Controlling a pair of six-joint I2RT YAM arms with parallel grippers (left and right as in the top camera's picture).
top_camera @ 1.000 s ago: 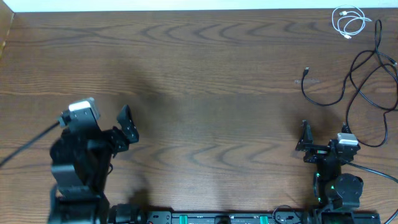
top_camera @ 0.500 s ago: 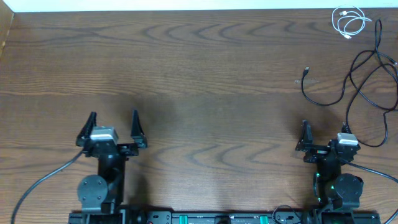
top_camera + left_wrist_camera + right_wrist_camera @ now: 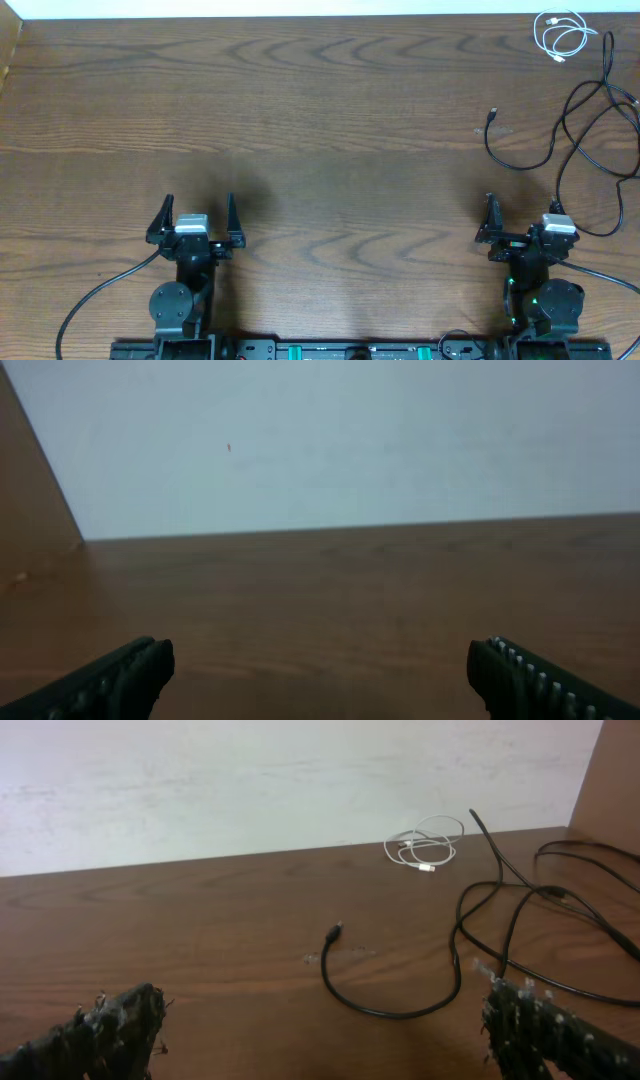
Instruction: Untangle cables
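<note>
Jaws spread wide on both: left gripper (image 3: 198, 204) and right gripper (image 3: 320, 992) hold nothing, clear of the black cables (image 3: 337, 929) and the coiled white cable (image 3: 420, 848)

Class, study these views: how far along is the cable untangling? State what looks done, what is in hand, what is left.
Done: the white cable lies coiled apart from the black cables. In hand: nothing; left pincer and right pincer are open, empty. Left: the black cables cross in loose loops.

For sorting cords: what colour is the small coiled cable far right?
The coiled cable is white; best in right wrist view.
</note>
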